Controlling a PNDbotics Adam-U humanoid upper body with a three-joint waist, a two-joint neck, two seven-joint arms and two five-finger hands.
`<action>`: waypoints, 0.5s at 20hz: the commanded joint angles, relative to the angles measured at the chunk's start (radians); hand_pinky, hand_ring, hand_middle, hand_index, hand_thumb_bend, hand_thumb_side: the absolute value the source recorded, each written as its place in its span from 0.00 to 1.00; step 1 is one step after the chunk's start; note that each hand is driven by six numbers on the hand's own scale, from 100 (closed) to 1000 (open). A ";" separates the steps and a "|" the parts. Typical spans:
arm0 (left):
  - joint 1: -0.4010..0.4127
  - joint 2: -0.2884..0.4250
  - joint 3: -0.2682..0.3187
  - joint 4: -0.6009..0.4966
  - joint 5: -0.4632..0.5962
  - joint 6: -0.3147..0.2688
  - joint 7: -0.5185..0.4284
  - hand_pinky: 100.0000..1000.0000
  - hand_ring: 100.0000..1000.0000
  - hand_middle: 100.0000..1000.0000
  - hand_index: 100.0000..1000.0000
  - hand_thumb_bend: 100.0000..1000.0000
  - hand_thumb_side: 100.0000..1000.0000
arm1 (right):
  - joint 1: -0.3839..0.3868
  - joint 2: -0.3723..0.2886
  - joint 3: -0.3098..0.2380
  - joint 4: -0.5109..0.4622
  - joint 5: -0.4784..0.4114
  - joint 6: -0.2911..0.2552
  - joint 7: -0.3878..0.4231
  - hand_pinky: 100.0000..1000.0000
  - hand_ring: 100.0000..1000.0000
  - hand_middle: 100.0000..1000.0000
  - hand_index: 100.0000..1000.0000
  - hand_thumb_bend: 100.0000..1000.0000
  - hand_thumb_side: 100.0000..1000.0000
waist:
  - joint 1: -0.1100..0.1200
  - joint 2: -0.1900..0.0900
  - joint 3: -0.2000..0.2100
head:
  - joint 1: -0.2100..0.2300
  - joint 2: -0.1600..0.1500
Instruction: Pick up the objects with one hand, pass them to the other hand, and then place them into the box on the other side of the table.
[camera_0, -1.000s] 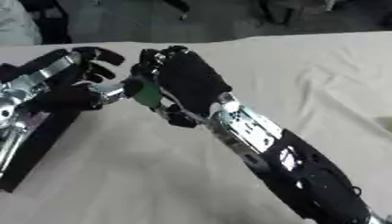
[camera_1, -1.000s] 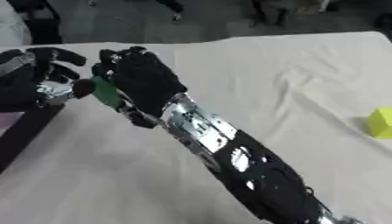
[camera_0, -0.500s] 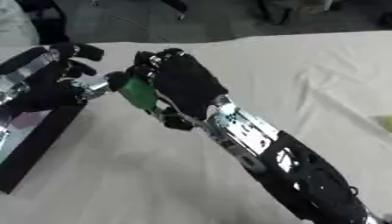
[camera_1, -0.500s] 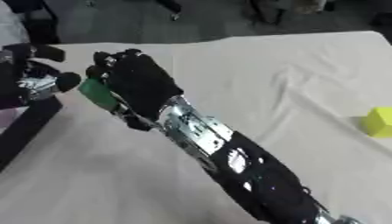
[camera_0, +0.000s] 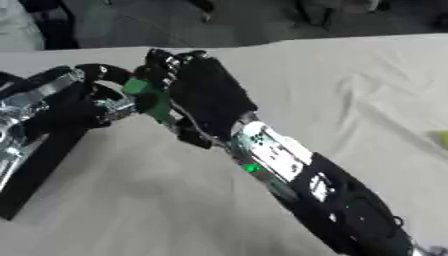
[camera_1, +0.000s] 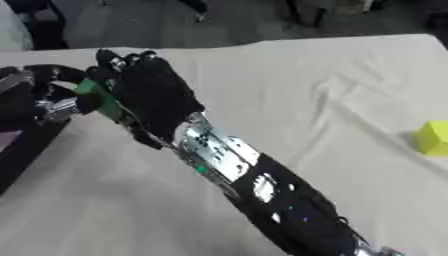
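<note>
green block held between two hands at the left of the table

the robot's right hand (camera_0: 206, 95), black and reaching diagonally from the 5 o'clock corner toward 10 o'clock, has its fingers curled round a small green block (camera_0: 147, 96) and holds it above the cloth. the block shows at the left edge of the palm, partly hidden by the fingers.

the robot's left hand (camera_0: 83, 102), black with silver joints, comes in from 9 o'clock with its fingers curved in an arc toward the block. its fingertips lie right at the block, on the side opposite the right hand; whether they grip it or only touch it cannot be told.

both hands meet over the cloth, up and right of a black box (camera_0: 39, 162), which sits at the 8 o'clock side on the white tablecloth (camera_1: 289, 90).

a yellow block (camera_1: 432, 137) lies on the cloth at 3 o'clock, well apart from both hands.
</note>
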 joint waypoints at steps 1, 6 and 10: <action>-0.018 0.027 0.002 -0.015 0.008 0.008 -0.028 0.93 0.81 0.83 0.87 0.55 0.55 | -0.012 0.014 0.001 0.003 0.011 0.010 -0.013 0.27 0.27 0.44 0.52 0.08 0.00 | 0.004 -0.020 0.002 | -0.001 0.010; -0.028 0.027 -0.013 0.003 0.008 0.023 -0.043 0.92 0.80 0.82 0.87 0.53 0.55 | -0.014 0.024 0.005 0.003 0.007 0.002 -0.037 0.26 0.26 0.44 0.52 0.08 0.00 | 0.003 -0.022 0.005 | 0.002 0.012; -0.046 0.015 -0.016 0.027 0.009 0.054 0.021 0.83 0.73 0.75 0.82 0.44 0.51 | -0.013 0.027 0.011 0.008 -0.010 -0.016 -0.049 0.26 0.26 0.44 0.52 0.07 0.00 | 0.001 -0.022 0.008 | 0.004 0.011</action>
